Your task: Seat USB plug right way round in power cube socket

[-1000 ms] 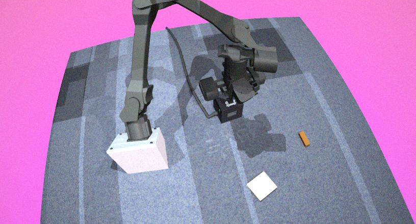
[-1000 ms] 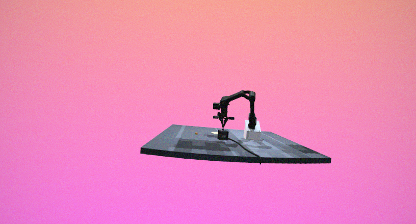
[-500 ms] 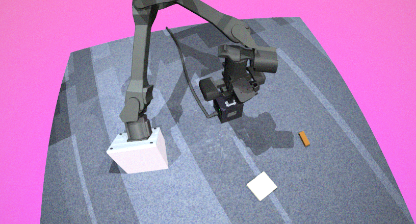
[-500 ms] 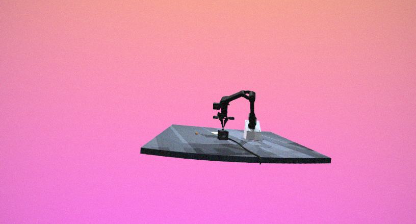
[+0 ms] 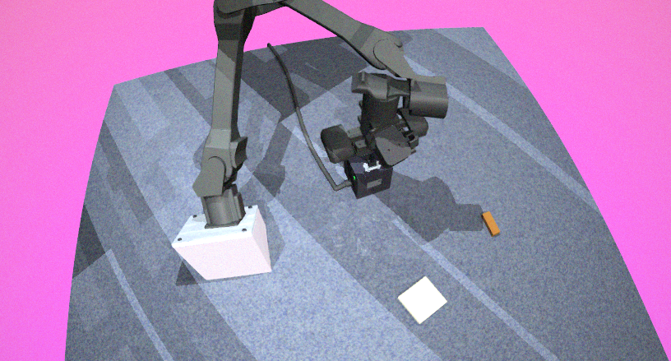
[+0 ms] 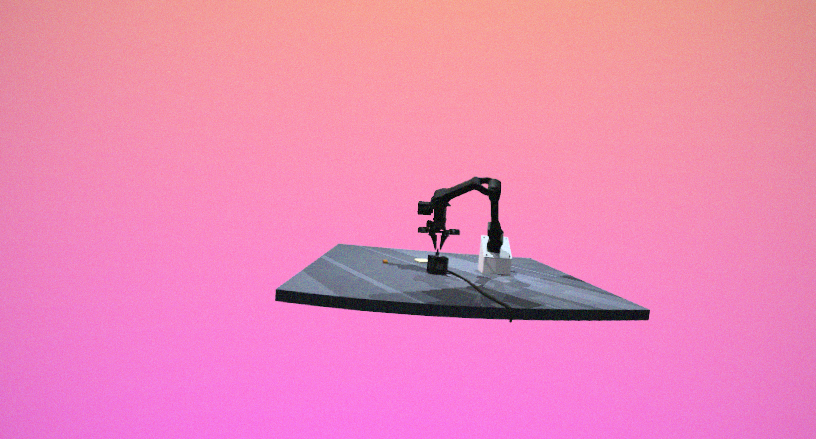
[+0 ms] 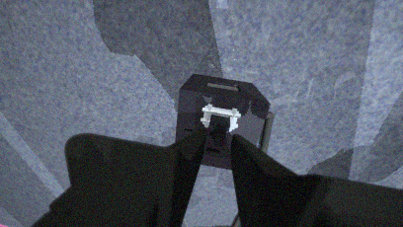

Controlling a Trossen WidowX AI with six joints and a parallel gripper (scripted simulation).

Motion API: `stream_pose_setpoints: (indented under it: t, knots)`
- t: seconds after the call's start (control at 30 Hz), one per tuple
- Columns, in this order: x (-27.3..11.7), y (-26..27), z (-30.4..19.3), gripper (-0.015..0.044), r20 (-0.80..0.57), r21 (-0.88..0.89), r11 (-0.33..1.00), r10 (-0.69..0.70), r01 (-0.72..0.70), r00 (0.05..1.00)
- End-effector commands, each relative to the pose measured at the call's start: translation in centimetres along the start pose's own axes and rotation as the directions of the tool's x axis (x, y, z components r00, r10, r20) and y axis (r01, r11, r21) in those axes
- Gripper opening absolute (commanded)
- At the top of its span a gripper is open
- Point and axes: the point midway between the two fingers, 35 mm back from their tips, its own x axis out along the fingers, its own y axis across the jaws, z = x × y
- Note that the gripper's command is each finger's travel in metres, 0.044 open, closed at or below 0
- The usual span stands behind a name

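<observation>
One patterned blue-gray table (image 5: 329, 283) (image 6: 365, 287) spreads below the gripper's fingers, its near edge cut off in the top view. One dark arm (image 5: 228, 76) (image 6: 495, 207) on one white base block (image 5: 234, 260) (image 6: 494, 265) reaches over one black power cube (image 5: 374, 182) (image 6: 437, 264) (image 7: 252, 123), directly beneath the fingertips. The two fingers of the gripper (image 5: 371, 155) (image 6: 438, 248) (image 7: 218, 138) stand slightly apart, gripping nothing discernible. Between and just beyond their tips, one dark USB plug (image 7: 218, 125) stands at the cube's pale-framed socket (image 7: 222, 112), its depth and orientation unreadable. One cable, one cream square and one orange block lie farther out.
</observation>
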Motion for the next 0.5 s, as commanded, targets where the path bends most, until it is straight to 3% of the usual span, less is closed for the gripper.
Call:
stream_pose_setpoints:
  t: [0.0, 0.47]
  knots:
    - [0.0, 0.0, 0.0, 0.0095, 0.000, 0.001, 1.000, 0.000, 0.000, 1.000]
    - [-1.1, 0.0, -0.1, 0.0095, 0.000, 0.000, 1.000, 0.000, 0.000, 1.000]
